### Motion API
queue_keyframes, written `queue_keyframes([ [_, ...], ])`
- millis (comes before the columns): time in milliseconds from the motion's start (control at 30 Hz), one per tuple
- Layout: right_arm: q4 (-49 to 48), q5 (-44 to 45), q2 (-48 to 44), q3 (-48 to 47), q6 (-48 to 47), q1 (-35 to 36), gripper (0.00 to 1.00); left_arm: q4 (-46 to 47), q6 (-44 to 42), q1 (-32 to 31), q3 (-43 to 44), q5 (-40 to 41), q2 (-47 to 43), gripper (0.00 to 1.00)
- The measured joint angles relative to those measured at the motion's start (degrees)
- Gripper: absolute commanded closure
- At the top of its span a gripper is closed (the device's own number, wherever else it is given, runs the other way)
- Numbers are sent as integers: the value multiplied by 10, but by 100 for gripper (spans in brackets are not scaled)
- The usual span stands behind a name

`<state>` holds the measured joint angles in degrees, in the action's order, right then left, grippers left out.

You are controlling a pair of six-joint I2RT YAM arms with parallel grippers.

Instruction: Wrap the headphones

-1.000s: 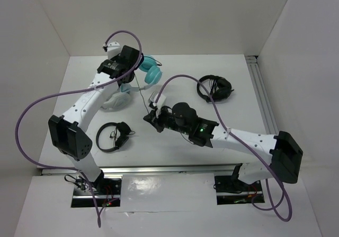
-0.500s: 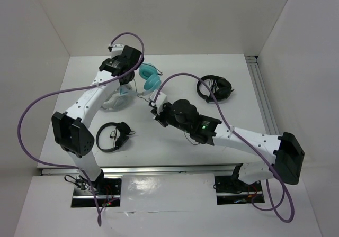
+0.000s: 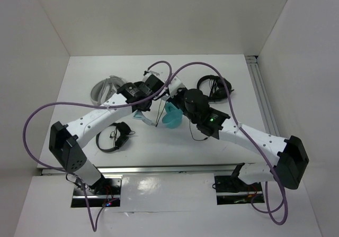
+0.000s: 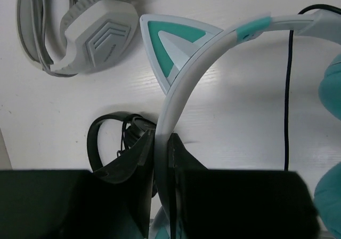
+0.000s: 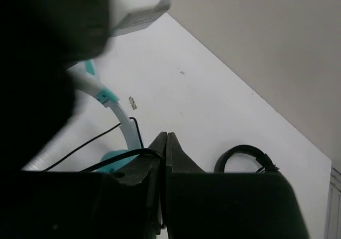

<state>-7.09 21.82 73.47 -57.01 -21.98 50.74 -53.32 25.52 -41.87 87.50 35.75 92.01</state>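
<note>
- Bright, even overhead light; your white desk point(image 3: 159, 147) carries only soft shadows.
- Your right wrist view is dim, its upper left blurred black.
- The left fingers point(image 4: 133, 167) show dark and soft.

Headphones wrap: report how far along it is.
Done: the left gripper is shut on the white headband of the headphones, so they are secured. In hand: the right gripper is pinched shut on the thin black cable beside a teal cup. Left: the rest of the winding. The cable bends around the headband, with the start of a turn visible.
</note>
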Motion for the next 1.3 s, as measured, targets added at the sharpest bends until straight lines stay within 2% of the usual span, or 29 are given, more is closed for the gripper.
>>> queue_keyframes([
  [167,-17,-27,0,4,-6,-28,91,11,-3,-25,-42,-10,-58,100],
  [300,-24,-56,2,23,3,-75,91,22,-12,-73,-35,-12,-107,100],
  [400,-49,-93,2,39,18,-101,86,30,-17,-91,-24,-16,-129,100],
  [667,-135,-230,10,67,69,-198,80,-14,-50,-99,-24,-52,-163,100],
  [800,-164,-322,38,65,106,-243,80,-35,-67,-106,-13,-65,-174,100],
  [967,-213,-424,89,66,167,-257,80,-45,-76,-106,33,-66,-181,100],
  [1133,-304,-479,153,69,231,-249,73,-46,-76,-107,69,-64,-191,100],
  [1233,-356,-495,198,69,271,-242,65,-48,-76,-107,81,-61,-193,100],
  [1267,-371,-498,211,69,283,-240,58,-50,-76,-107,83,-59,-193,100],
  [1300,-386,-500,224,69,296,-239,56,-50,-76,-107,85,-58,-193,100],
])
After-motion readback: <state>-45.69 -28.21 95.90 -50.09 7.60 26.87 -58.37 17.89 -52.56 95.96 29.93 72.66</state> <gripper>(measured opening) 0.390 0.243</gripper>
